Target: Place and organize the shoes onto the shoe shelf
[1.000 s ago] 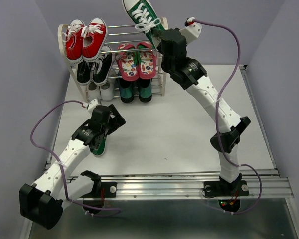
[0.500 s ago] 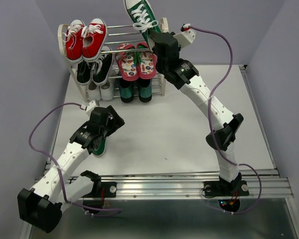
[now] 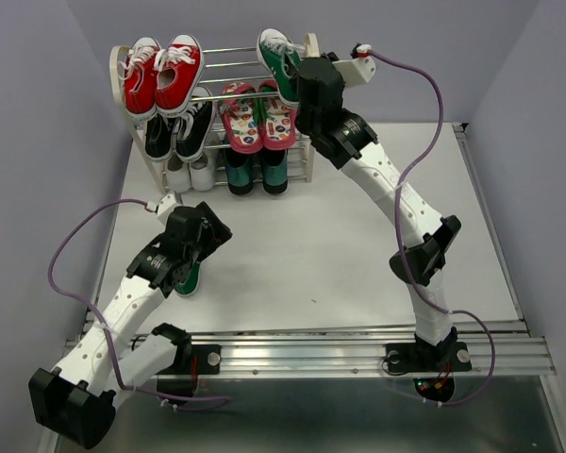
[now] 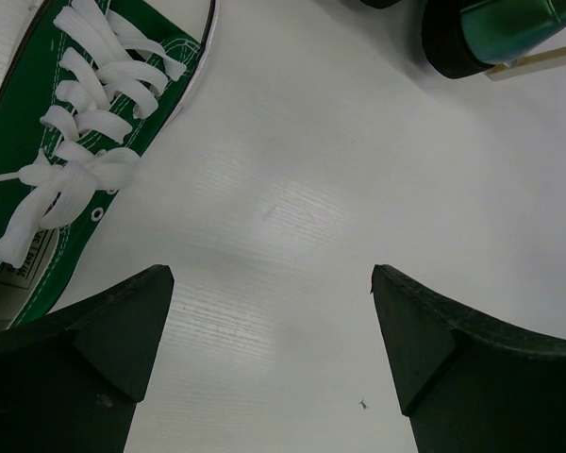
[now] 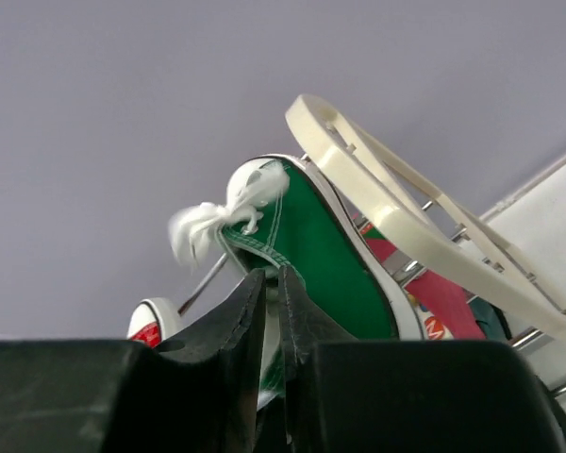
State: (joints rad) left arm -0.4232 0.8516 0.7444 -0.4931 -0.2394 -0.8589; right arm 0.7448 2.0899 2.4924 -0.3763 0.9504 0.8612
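Note:
A green canvas sneaker (image 3: 278, 64) lies toe-back on the right of the shoe shelf's (image 3: 123, 71) top tier. My right gripper (image 3: 295, 83) is at its heel. In the right wrist view the right gripper (image 5: 272, 274) is shut on the sneaker's (image 5: 330, 255) heel collar, beside the cream side frame (image 5: 396, 203). The other green sneaker (image 3: 189, 278) lies on the table, partly under my left arm. My left gripper (image 4: 269, 283) hangs open over bare table, just right of that sneaker (image 4: 66, 160). Pink-red flip-flops (image 3: 259, 113) sit on the middle tier, with dark green loafers (image 3: 255, 172) below.
Red sneakers (image 3: 162, 74) fill the top tier's left half, with black sneakers (image 3: 179, 127) beneath them. A loafer's heel (image 4: 495, 24) shows at the top right of the left wrist view. Purple walls close in the back and sides.
My right gripper has brought the green sneaker down from a raised, tilted pose onto the top tier. The left arm has shifted slightly to the left.

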